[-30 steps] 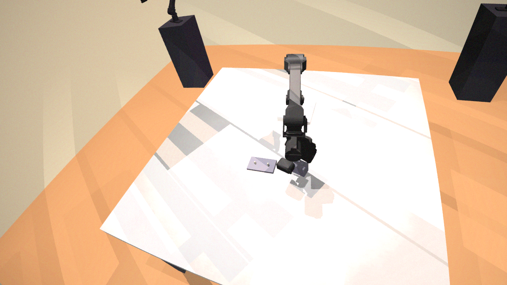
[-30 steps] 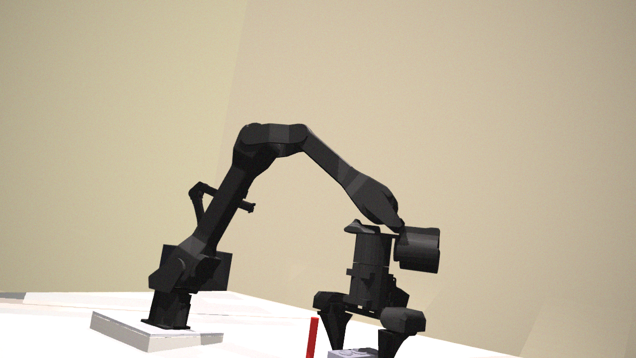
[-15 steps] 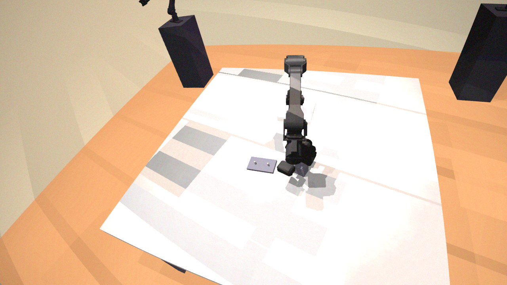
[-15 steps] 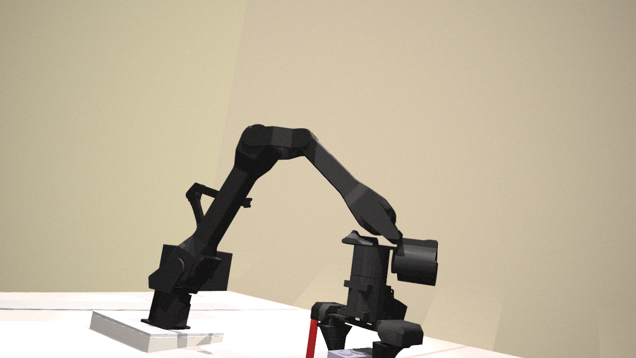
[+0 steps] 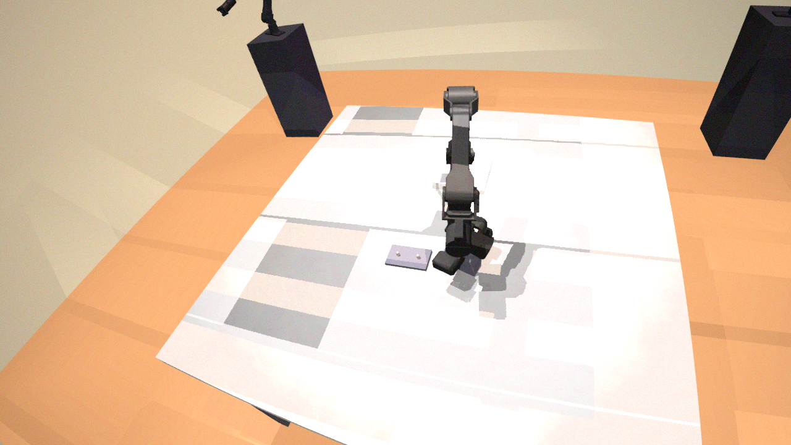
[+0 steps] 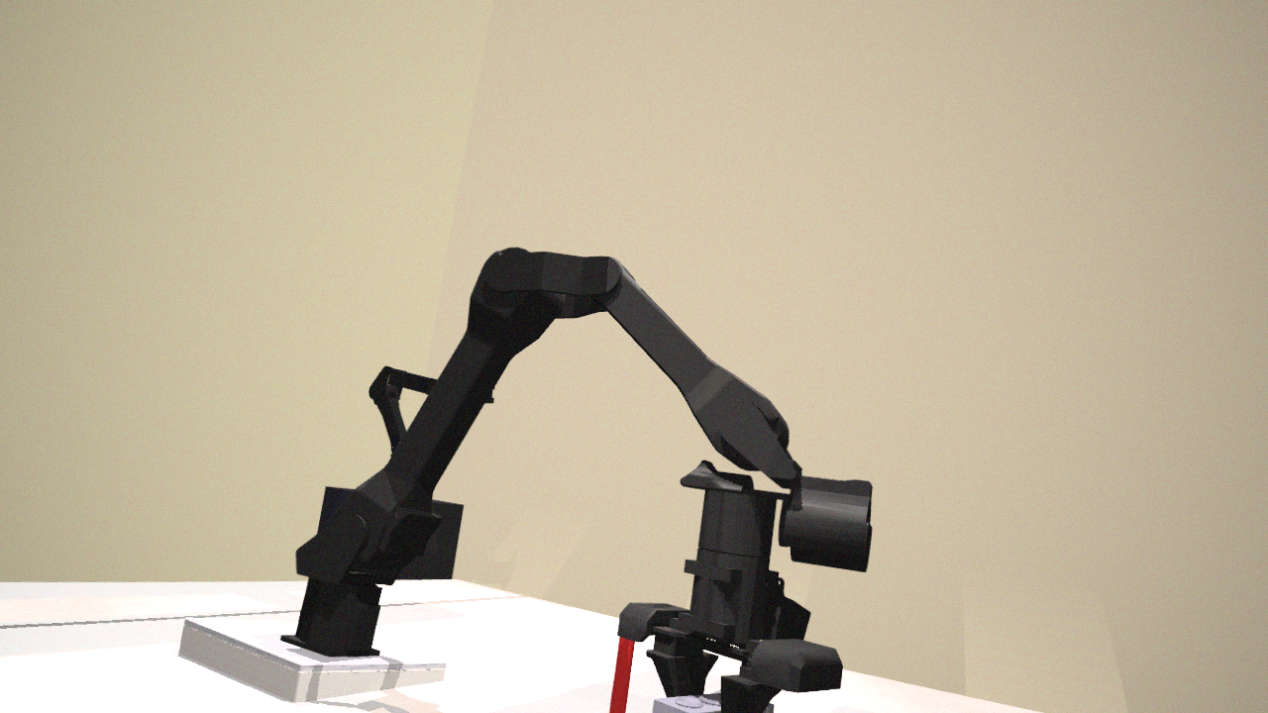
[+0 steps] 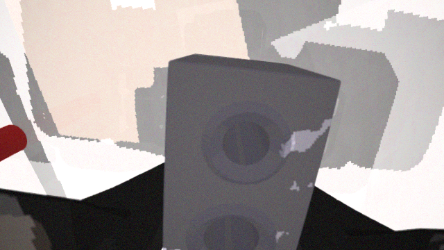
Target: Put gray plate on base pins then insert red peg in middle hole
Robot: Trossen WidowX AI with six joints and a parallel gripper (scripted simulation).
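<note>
The gray plate is a thick block just right of the base in the top view. Two of its holes show in the wrist view. My gripper points down and is shut on the plate, one finger on each long side. Whether the plate touches the table is hard to tell. The flat base lies apart from it, with its two pins bare. The red peg stands upright beside the gripper; the gripper's near part overlaps its top in the exterior view.
The white table top carries patchy shadows. The arm's mounting slab is at the back. Dark pedestals stand beyond the table's back corners, and the left one carries another small arm.
</note>
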